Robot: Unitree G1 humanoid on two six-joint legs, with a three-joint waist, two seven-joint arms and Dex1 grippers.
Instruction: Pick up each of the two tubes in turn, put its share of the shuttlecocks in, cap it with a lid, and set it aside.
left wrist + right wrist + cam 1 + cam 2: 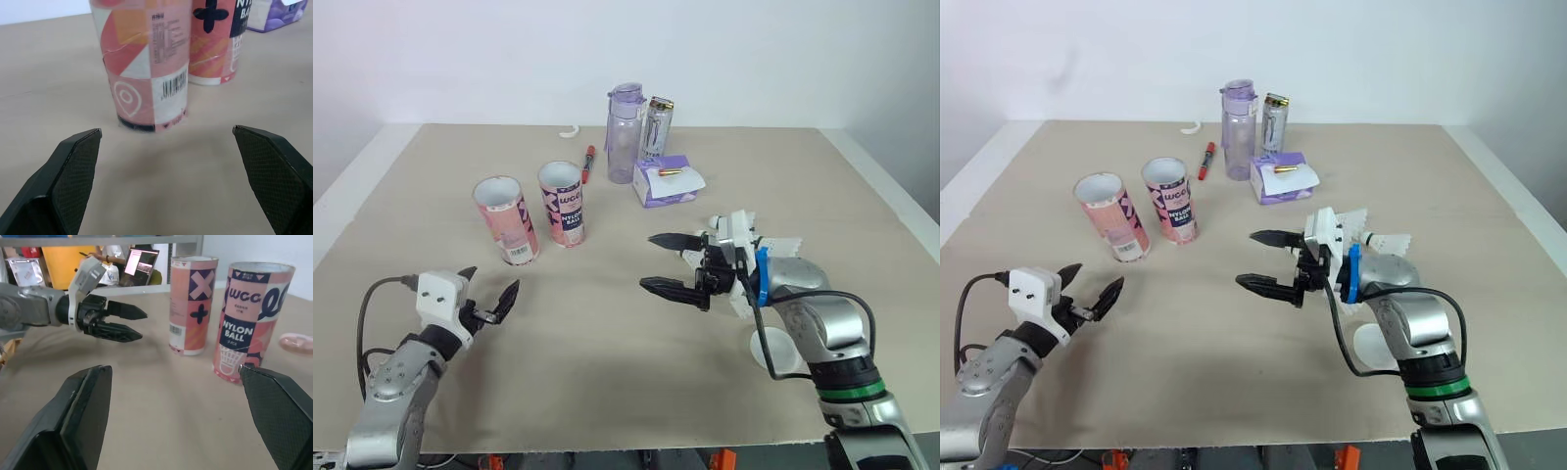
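Beige matte desk [607, 372] spreads wide. Nearest, the left gripper [492, 281] and right gripper [647, 261] hover before the upright, open-topped pink patterned cardboard tube [505, 219], pointed black jaws apart, empty. Its navy-lettered twin [562, 203] stands just beside; a translucent lilac plastic bottle [625, 137] stands beyond.

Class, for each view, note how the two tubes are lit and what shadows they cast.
Left eye view: left tube and right tube softly, evenly lit; faint shadows on the table, no glare. Left wrist view: soft dim patch before the left tube. Right wrist view: weak shadows at both bases.
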